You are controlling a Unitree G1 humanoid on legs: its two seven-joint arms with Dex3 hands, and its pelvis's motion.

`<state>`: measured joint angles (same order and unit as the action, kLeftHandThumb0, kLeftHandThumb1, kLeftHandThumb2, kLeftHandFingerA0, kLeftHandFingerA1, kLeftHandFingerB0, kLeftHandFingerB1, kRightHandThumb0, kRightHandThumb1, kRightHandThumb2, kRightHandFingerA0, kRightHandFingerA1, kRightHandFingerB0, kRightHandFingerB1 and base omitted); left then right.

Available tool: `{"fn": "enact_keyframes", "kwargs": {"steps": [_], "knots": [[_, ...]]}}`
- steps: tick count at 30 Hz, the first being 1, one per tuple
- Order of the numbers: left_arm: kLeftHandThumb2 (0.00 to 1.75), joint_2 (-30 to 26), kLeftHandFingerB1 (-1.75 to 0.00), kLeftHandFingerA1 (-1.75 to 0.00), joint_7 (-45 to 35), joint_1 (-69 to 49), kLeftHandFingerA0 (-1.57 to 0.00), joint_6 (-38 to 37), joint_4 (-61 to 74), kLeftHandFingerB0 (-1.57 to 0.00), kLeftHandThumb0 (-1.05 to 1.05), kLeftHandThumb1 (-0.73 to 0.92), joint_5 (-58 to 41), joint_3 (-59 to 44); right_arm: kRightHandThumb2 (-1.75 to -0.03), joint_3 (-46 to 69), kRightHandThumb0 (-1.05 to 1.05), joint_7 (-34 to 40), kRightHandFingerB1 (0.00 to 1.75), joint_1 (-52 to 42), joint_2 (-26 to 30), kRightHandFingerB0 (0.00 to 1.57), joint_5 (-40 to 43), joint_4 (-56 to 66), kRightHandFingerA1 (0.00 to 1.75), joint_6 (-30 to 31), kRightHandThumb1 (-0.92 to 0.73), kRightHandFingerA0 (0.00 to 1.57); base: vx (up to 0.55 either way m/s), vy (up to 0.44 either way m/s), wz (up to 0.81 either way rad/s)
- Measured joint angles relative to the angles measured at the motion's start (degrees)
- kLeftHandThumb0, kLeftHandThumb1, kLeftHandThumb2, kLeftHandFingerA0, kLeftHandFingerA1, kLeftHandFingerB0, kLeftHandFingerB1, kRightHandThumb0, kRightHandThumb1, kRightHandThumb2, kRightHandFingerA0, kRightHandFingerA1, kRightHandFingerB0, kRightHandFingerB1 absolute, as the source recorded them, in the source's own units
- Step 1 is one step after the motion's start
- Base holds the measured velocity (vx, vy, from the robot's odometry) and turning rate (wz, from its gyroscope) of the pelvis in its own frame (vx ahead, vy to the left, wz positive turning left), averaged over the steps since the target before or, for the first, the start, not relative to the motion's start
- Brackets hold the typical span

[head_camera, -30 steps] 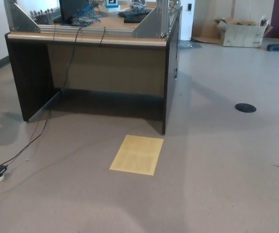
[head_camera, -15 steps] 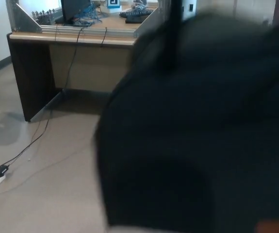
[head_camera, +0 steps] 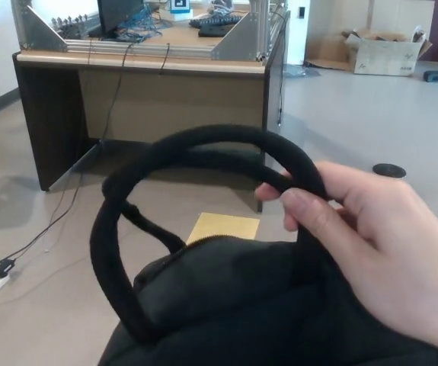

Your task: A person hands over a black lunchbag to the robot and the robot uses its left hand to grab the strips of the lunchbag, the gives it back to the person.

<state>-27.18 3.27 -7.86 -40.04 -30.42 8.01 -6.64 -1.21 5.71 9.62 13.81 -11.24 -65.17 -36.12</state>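
Handover begun: person's hand [head_camera: 378, 252] offers lunchbag [head_camera: 234, 305] straps [head_camera: 196, 152]; our hands unseen, state unknown; grab pending.

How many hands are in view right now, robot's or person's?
1: a person's hand at lower right, pinching the lunchbag's black straps. Neither robot hand shows.

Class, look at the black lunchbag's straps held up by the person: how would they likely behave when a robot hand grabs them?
The straps look like thick, padded loops, so probably soft but holding an open arch to hook into. The lunchbag sags below the person's hand, suggesting floppy fabric that would likely swing. The matte cloth seems unlikely to slip.
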Motion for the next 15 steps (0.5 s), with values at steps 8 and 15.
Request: {"fn": "enact_keyframes", "kwargs": {"steps": [8,15], "knots": [[0.61,-0.5,-0.27,-0.26,-1.4,-2.4,-0.11,1.7,19.9,-0.15,-0.76,0.55,-3.4,-4.4,-0.66,-0.1,-0.75,0.0,0.36,0.0,0.0,0.28,0.0,0.0,0.42,0.0,-0.85,0.33,0.00,0.000,0.00],[0.66,-2.8,-0.28,-0.27,-2.1,-2.0,-0.10,5.7,36.1,-0.14,-0.84,0.55,-6.2,-8.1,-0.65,-0.1,-0.76,0.0,0.36,0.0,-0.1,0.29,0.0,0.0,0.42,0.0,-0.85,0.34,0.00,0.000,0.00]]}}
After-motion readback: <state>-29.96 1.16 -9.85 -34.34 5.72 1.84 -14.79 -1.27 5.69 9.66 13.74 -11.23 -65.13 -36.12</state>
